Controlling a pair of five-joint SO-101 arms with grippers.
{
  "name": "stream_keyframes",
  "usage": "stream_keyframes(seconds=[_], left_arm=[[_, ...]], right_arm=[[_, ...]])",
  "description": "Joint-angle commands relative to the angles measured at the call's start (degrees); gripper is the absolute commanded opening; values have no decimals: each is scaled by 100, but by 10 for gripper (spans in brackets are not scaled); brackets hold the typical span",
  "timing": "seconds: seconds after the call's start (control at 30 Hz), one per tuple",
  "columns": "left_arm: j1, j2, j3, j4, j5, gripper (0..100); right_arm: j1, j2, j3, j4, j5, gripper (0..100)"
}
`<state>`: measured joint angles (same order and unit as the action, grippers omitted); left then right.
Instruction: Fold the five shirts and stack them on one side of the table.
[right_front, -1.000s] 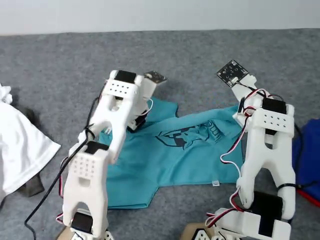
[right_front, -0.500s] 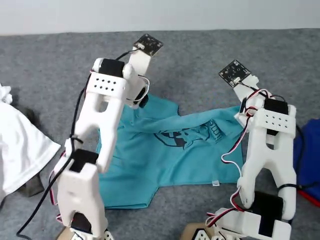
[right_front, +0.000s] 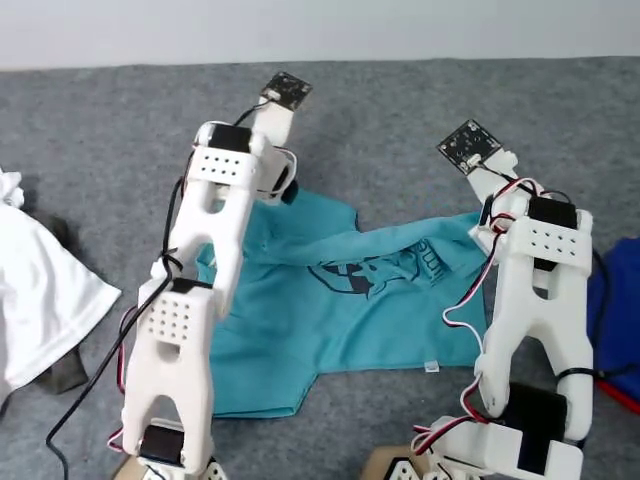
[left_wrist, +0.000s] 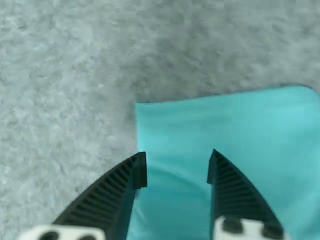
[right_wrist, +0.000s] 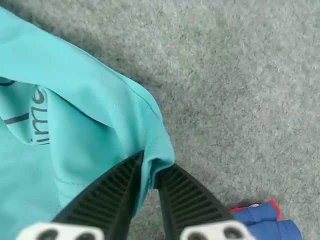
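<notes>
Left gripper (left_wrist: 175, 170) has lifted off the teal shirt (right_front: 340, 300), claws apart, now over its upper-left edge. Right gripper (right_wrist: 150, 172) unmoved, clamped on the shirt's right edge. Shirt lies frame centre, rumpled; fold probably restarting.

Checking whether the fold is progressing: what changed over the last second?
The left gripper rose from the teal shirt toward its far edge, now open above it. The right gripper stayed shut on the shirt; the white shirt stayed put.
</notes>
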<state>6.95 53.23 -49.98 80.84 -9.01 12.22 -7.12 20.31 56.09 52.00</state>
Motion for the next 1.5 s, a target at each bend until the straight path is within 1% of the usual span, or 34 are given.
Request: stream_keyframes(seconds=[0.0, 0.2, 0.33, 0.57, 0.77, 0.9, 1.0, 1.13, 1.23, 1.47], left_arm=[[-141, 299, -848, 193, 44, 207], [-185, 1143, -1807, 527, 18, 207], [-176, 1468, -2308, 800, 9, 207], [-123, 1609, -2404, 1187, 0, 201], [-35, 1609, -2343, 1345, -352, 92], [-26, 1609, -2343, 1354, -510, 0], [-26, 1609, -2360, 1451, -510, 2], [-35, 1459, -2492, 1565, -501, 2], [-26, 1108, -3090, 1960, -484, 2], [-18, 273, -4382, 1952, -484, 2]], right_arm=[[48, -382, -79, -66, -70, 9], [48, -382, -62, -66, -70, 9], [48, -382, -62, -66, -70, 9], [48, -382, -70, -66, -70, 9], [48, -382, -79, -75, -70, 9], [48, -382, -79, -92, -70, 9], [48, -382, -79, -92, -70, 9], [48, -488, -88, -75, -70, 9], [-40, -848, -79, -75, -70, 9], [-303, -1613, -62, -110, -70, 9]])
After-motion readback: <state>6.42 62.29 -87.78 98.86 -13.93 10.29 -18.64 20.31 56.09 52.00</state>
